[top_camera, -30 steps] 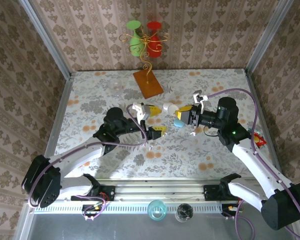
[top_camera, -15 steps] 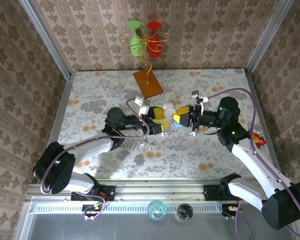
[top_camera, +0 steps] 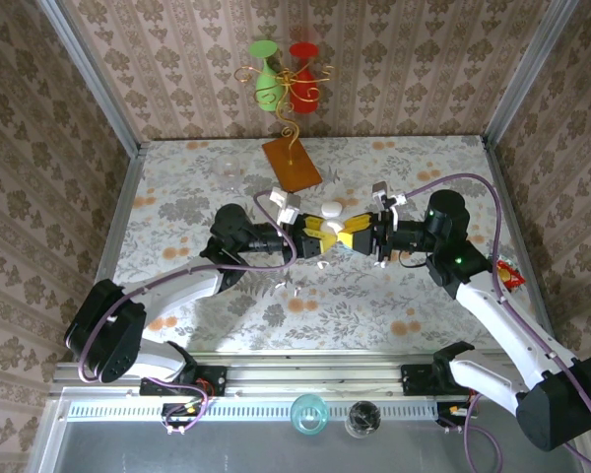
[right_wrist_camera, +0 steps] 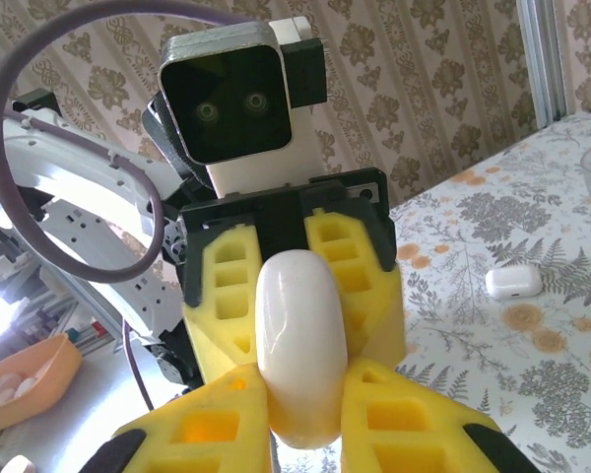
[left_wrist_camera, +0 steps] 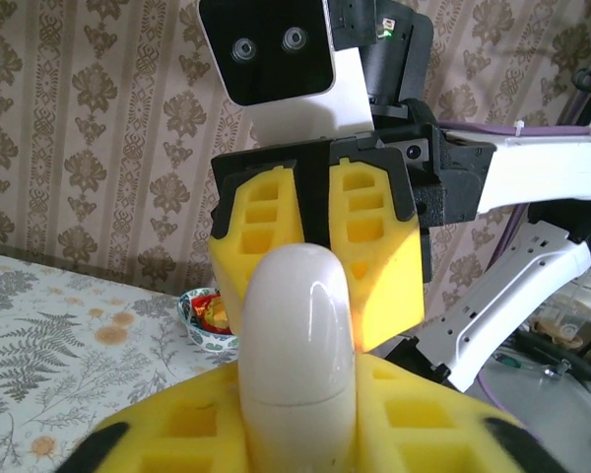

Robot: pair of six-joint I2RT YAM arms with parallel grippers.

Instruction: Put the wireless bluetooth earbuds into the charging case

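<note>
two arms stood over the tabletop (top_camera: 177, 187): one left arm (top_camera: 177, 291) and one right arm (top_camera: 502, 320), each with one pair of jaws. four yellow foam pads (left_wrist_camera: 374, 246) showed, two to a pair. there were two cases: one white case (left_wrist_camera: 297, 355) between the jaws and a second white case (right_wrist_camera: 513, 282) on the tabletop. the earbuds (top_camera: 292, 288) were too tiny to count. one wire stand (top_camera: 291, 166) carried two goblets, one green goblet (top_camera: 266, 79) and one red goblet (top_camera: 303, 77). there were also one clear glass (top_camera: 231, 168), one bowl of sweets (left_wrist_camera: 205, 317), one orange dish (right_wrist_camera: 25, 379), one teal cup (top_camera: 308, 414) and one dark cup (top_camera: 362, 419).
</note>
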